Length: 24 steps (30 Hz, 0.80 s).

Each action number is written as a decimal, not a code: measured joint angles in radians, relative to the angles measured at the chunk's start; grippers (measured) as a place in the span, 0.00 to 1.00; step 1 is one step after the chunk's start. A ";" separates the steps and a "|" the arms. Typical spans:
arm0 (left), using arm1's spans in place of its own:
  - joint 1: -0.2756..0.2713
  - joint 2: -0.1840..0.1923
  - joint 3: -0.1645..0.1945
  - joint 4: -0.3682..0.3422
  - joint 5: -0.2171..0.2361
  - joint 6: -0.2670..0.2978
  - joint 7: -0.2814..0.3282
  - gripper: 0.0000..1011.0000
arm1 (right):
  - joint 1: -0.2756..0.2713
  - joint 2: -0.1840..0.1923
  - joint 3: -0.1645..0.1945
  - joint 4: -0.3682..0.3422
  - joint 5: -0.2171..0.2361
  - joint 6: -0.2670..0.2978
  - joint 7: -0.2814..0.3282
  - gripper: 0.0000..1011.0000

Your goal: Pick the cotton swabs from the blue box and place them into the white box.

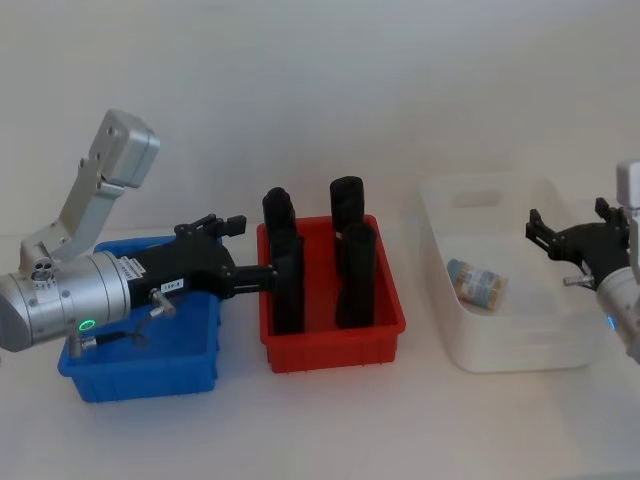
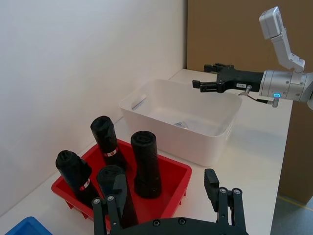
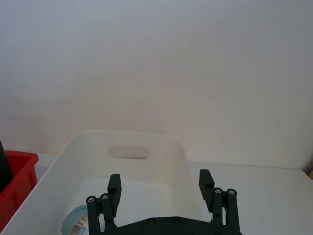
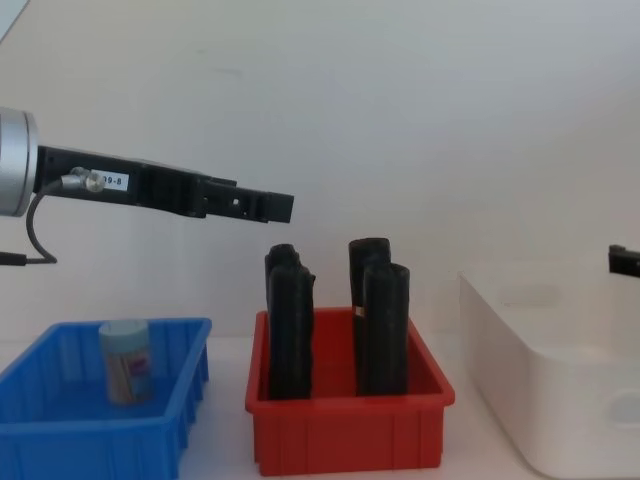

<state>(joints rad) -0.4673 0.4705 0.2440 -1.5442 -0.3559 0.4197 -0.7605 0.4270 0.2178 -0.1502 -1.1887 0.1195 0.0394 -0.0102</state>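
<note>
One jar of cotton swabs (image 4: 127,361) stands upright in the blue box (image 4: 60,432), near its middle. A second jar of cotton swabs (image 1: 477,282) lies on its side inside the white box (image 1: 520,348); it is also seen as a jar (image 3: 73,223) below my right gripper. My left gripper (image 1: 250,250) hovers open and empty above the blue box (image 1: 140,372), pointing toward the red bin. My right gripper (image 1: 568,226) is open and empty over the right part of the white box (image 3: 161,147).
A red bin (image 1: 330,345) holding several tall black cylinders (image 1: 355,275) stands between the blue and white boxes. The left gripper's fingertips are close to the nearest cylinder (image 1: 287,285). A plain wall rises behind the table.
</note>
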 joint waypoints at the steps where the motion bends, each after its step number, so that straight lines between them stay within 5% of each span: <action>1: 0.000 0.000 0.000 0.000 0.000 0.000 0.000 0.99 | -0.007 0.002 0.004 -0.014 0.007 -0.005 -0.005 0.99; 24: 0.012 -0.004 0.010 -0.004 0.006 -0.020 0.034 0.99 | -0.073 0.024 0.020 -0.132 0.051 -0.023 -0.028 0.99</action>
<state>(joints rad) -0.4556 0.4664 0.2539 -1.5481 -0.3497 0.4002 -0.7264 0.3536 0.2421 -0.1300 -1.3211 0.1701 0.0164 -0.0384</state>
